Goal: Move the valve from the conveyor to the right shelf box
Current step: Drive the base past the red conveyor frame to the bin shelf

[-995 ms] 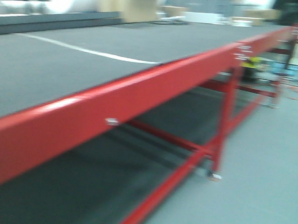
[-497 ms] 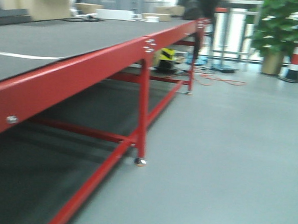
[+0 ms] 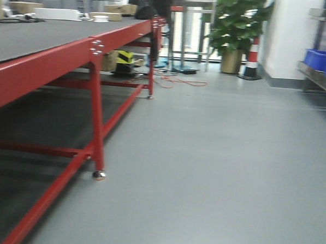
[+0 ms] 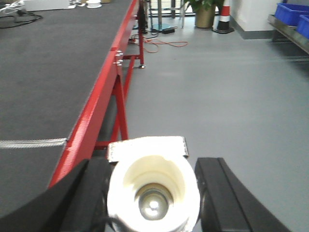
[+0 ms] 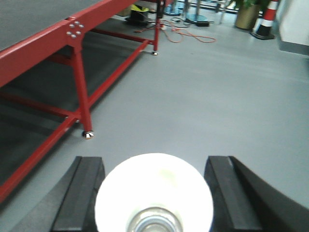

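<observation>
The big grey floor (image 3: 216, 157) fills most of the front view, with the long conveyor (image 3: 30, 38) on its red frame (image 3: 96, 96) down the left side, a shelf (image 3: 318, 75) with blue boxes (image 3: 319, 58) at the right edge, and a green plant (image 3: 237, 16) and striped cone (image 3: 252, 58) at the top middle. At the bottom of the left wrist view, the left gripper (image 4: 152, 164) squeezes the valve (image 4: 153, 188), pale and round, between its two black fingers (image 4: 217, 193), beside the conveyor's red edge. At the bottom of the right wrist view, the right gripper (image 5: 154, 164) squeezes a second valve (image 5: 153, 193) the same way, above the floor.
</observation>
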### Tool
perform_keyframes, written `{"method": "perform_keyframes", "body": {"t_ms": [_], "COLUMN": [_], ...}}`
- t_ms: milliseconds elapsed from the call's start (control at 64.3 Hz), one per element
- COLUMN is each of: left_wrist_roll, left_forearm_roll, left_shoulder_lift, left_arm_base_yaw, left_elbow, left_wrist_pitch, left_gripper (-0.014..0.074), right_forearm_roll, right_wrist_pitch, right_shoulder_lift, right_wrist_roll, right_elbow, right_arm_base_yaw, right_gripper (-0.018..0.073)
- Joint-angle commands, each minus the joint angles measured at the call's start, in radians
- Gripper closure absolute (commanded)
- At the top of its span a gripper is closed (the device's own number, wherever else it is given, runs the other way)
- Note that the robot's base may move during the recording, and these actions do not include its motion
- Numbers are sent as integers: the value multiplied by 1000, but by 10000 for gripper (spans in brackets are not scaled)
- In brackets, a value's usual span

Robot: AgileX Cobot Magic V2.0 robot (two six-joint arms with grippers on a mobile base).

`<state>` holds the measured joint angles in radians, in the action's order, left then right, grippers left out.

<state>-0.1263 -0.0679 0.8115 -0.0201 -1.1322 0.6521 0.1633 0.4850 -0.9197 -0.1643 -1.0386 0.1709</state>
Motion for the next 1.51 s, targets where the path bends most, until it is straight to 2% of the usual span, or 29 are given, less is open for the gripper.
{"method": "perform_keyframes", "body": {"t_ms": [0, 1492], "left_wrist_roll": [6, 6], "left_forearm_roll": [-7, -7], "left_shoulder_lift": [-10, -12], "left_arm_base_yaw": [5, 5], "left_elbow": [-8, -8], "left_wrist_pitch": [-52, -52], "left_gripper": [708, 708], "right_forearm_roll": [-1, -1], "right_wrist_pitch": [-75, -75], "right_shoulder_lift": [12, 12], "right_wrist_roll": [-5, -5], "right_elbow": [-7, -7], "right_arm_base_yaw": [1, 1], "right_gripper": [713, 713]}}
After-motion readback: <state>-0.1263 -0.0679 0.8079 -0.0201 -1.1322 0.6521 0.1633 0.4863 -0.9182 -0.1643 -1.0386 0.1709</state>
